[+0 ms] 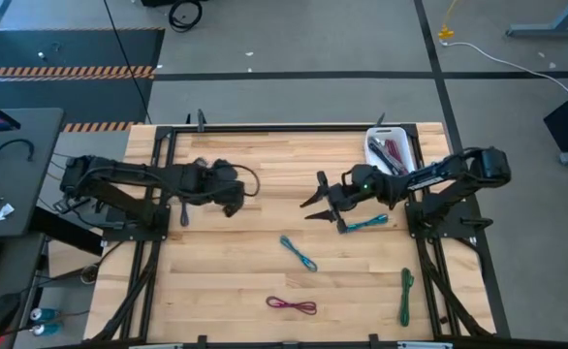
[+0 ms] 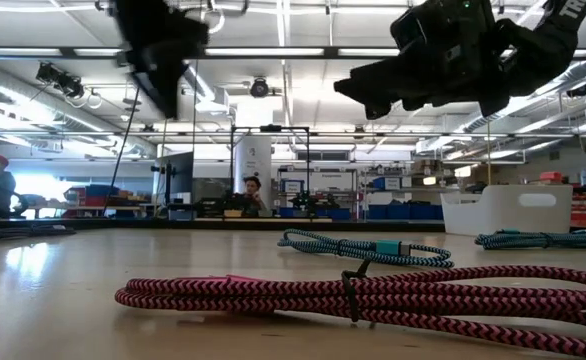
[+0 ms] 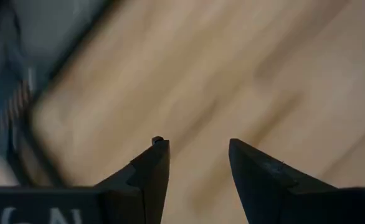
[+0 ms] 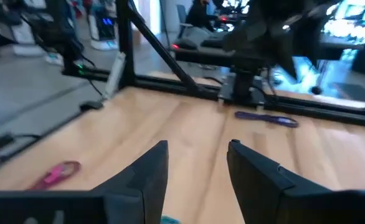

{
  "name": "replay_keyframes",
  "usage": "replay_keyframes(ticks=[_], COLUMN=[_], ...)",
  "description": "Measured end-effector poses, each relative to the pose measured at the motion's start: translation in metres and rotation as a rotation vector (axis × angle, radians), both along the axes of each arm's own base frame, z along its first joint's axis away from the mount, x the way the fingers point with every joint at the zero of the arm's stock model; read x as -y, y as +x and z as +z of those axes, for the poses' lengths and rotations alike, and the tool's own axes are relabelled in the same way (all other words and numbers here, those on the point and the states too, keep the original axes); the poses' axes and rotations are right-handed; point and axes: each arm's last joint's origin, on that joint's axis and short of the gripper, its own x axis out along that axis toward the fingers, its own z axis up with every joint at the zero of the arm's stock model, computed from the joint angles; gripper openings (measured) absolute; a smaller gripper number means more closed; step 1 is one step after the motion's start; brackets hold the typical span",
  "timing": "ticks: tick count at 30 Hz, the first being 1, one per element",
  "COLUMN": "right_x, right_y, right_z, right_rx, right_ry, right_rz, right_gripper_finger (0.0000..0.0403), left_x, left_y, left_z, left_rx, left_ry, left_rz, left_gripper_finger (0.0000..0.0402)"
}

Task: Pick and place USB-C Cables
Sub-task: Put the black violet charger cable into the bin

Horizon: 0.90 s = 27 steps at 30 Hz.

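My right gripper hangs open above the table's middle, just left of the teal cable, and touches nothing. My left gripper is open too, raised over bare wood at the left. The purple cable lies flat beside the left arm. The light blue cable, the magenta-red cable and the green cable lie flat nearer the near edge. Maroon and grey cables rest in the white bin.
The white bin stands at the far right corner, close behind the right arm. Dark frame rails run along the table's left, right and far edges. Bare wood lies between the two grippers and in the near left part.
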Motion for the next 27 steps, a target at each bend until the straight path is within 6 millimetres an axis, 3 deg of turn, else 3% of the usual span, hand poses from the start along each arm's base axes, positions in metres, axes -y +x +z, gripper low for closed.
replay_keyframes(ticks=[6,15,19,24,27], right_x=[-0.010,-0.020,-0.020,-0.020,-0.020], right_y=[-0.001,0.001,0.001,0.002,0.002], right_z=[-0.009,-0.023,-0.026,-0.026,-0.026], right_rx=[-0.087,-0.169,-0.186,-0.179,-0.178], right_ry=[-0.031,-0.048,-0.053,-0.069,-0.085], right_rz=[0.030,0.041,0.024,-0.002,-0.025], right_gripper_finger=[0.0173,0.0185,0.0200,0.0220,0.0225], left_x=[0.001,0.000,-0.007,-0.015,-0.020], left_y=[-0.018,-0.007,-0.020,-0.064,-0.083], left_z=[-0.013,-0.037,-0.079,-0.143,-0.160], left_rx=[-0.184,-0.312,-0.387,-0.488,-0.484], left_ry=[-0.149,-0.274,-0.391,-0.566,-0.635], left_rz=[0.256,0.301,0.345,0.473,0.532], left_gripper_finger=[0.0172,0.0186,0.0234,0.0302,0.0317])
